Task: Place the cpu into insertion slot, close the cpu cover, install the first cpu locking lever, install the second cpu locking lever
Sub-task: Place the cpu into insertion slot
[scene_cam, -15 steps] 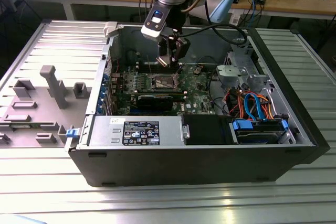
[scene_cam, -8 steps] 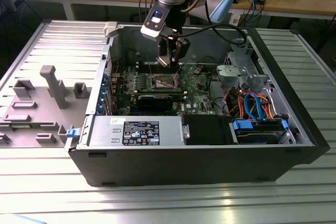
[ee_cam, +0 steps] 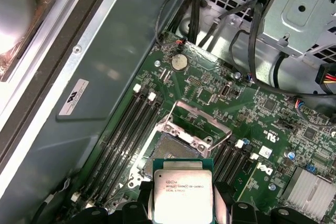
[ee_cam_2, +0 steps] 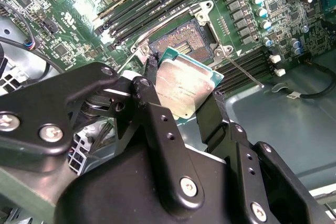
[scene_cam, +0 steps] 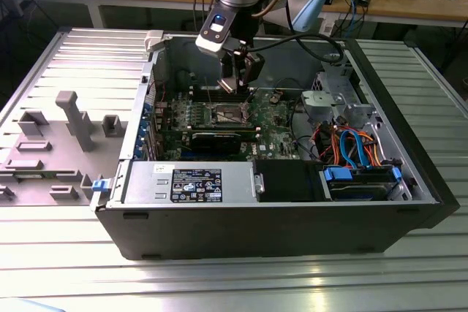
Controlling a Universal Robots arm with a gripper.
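In both wrist views my gripper (ee_cam_2: pixel 181 95) (ee_cam: pixel 182 205) is shut on the cpu (ee_cam_2: pixel 184 83) (ee_cam: pixel 182 188), a flat silver-topped square chip clamped by its two opposite edges between black fingers (ee_cam_2: pixel 152 77). It hangs tilted a short way above the insertion slot (ee_cam_2: pixel 185 41) (ee_cam: pixel 170 149), whose brownish-gold centre lies bare. The cpu cover (ee_cam: pixel 198 110) stands swung open at the slot's far side. A thin metal locking lever (ee_cam_2: pixel 242 71) sticks out loose beside the slot. In the exterior view the gripper (scene_cam: pixel 235 87) hovers inside the open computer case over the slot (scene_cam: pixel 225 113).
Rows of black memory slots (ee_cam: pixel 123 140) flank the slot on both sides. A long black card (scene_cam: pixel 219 139), a power supply (scene_cam: pixel 191 183) and a drive cage with orange and blue cables (scene_cam: pixel 351 144) fill the case. Grey fixtures (scene_cam: pixel 73 118) stand at the exterior view's left.
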